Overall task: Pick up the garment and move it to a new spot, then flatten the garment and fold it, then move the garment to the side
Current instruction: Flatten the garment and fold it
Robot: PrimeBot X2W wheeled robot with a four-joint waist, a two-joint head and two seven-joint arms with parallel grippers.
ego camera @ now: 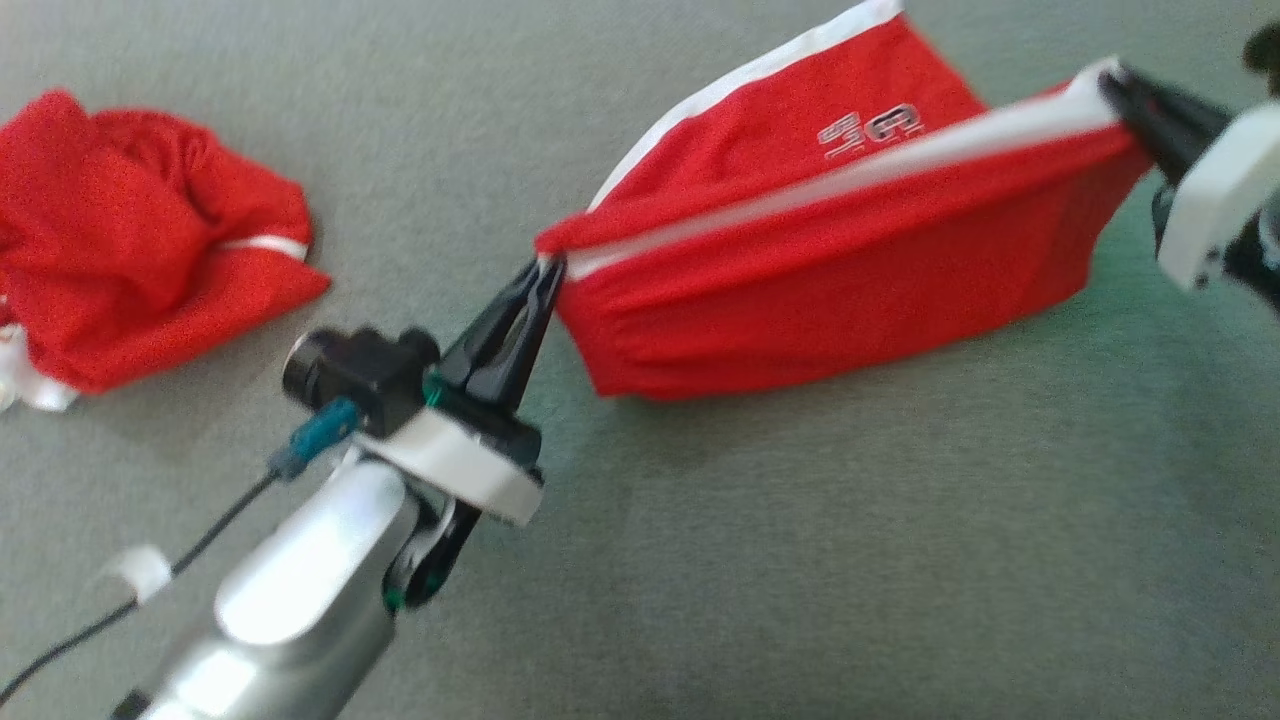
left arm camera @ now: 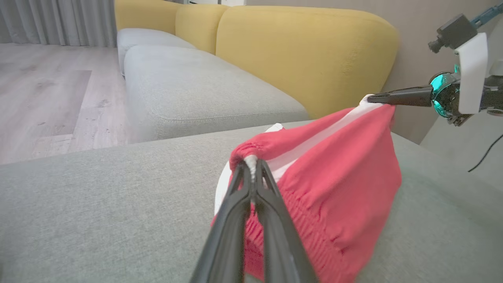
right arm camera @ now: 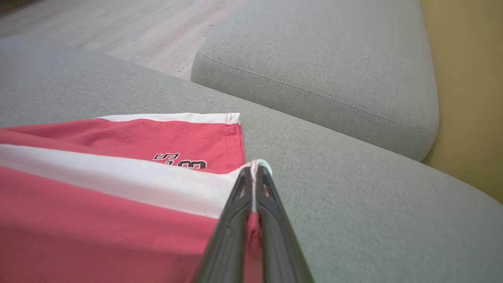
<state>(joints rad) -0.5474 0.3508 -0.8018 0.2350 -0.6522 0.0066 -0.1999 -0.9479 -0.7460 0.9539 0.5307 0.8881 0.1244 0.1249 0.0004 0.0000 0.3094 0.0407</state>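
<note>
Red cloth garment (ego camera: 830, 290) with a white side stripe and white hem hangs stretched between 2 grippers above a grey fabric sofa cushion (ego camera: 800, 580); its lower part appears to rest on the cushion. Its long axis runs along the taut white stripe, from lower left to upper right in the head view. The left gripper (ego camera: 545, 272) is clenched on the gathered waistband end; the right gripper (ego camera: 1112, 85) is clenched on the white hem corner at the opposite end; each arm holds 1 end, so neither is nearer. A crumpled red cloth heap (ego camera: 150, 240) lies well apart on the robot's left; a yellow sofa backrest (left arm camera: 306, 51) stands beyond the cushion. Laying the garment flat probably calls for lowering both ends together, stripe kept taut, away from the heap.
</note>
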